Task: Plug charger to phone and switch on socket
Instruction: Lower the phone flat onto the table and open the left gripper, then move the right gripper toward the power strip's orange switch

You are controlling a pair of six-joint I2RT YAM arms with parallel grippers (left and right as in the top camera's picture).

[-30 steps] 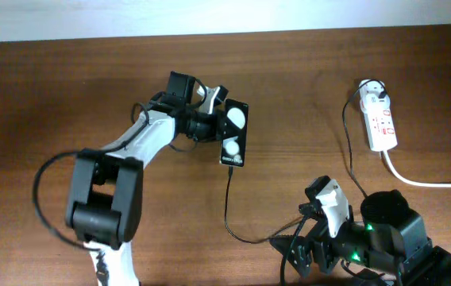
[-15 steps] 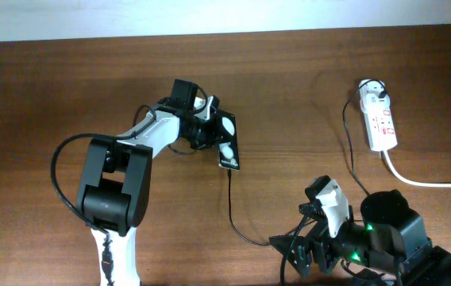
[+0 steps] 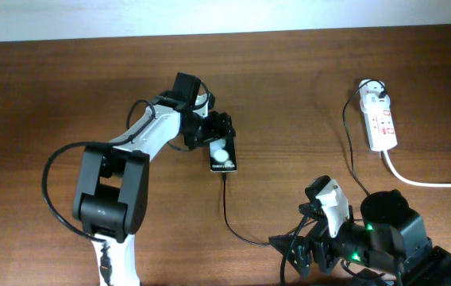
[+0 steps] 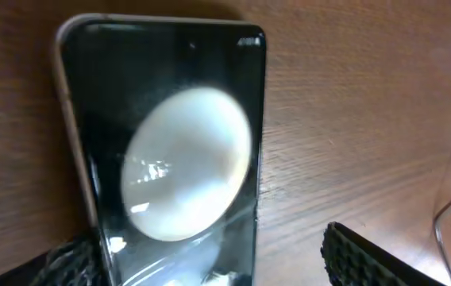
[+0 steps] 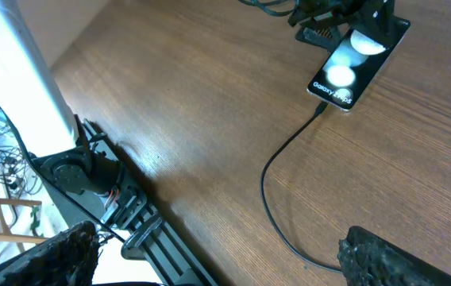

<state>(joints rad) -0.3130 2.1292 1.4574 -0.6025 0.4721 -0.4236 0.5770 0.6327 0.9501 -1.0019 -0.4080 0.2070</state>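
We judge the cable end of the job to be done, so the coming move turns on the socket. It sits on the far right of the worktop, its long axis running from near to far with a slight tilt. The white adapter is seated at its far end and the red switch marks are along its middle. The right gripper hangs high by the near edge, its fingers spread wide and holding nothing. From there the socket lies farther out and off to the right, well apart from it. Even so, the right arm is plainly the nearer one, since the left would have to cross the whole worktop.

The phone lies flat, face up, left of centre, its long axis also running near to far. The left gripper is at the phone's far end. In the left wrist view its fingers are spread wider than the phone, with a bare gap on one side, so we read it as not pinching.

The charger meets the phone's near end. It then runs toward us, bends right under the right arm and climbs to the adapter. A press on the switch should avoid snagging that thin cable or the thick white cord leaving the socket's near end.

The worktop is dark, grained wood with a pale wall along its far edge. Past the near edge, the right wrist view shows loose wires and a white upright.
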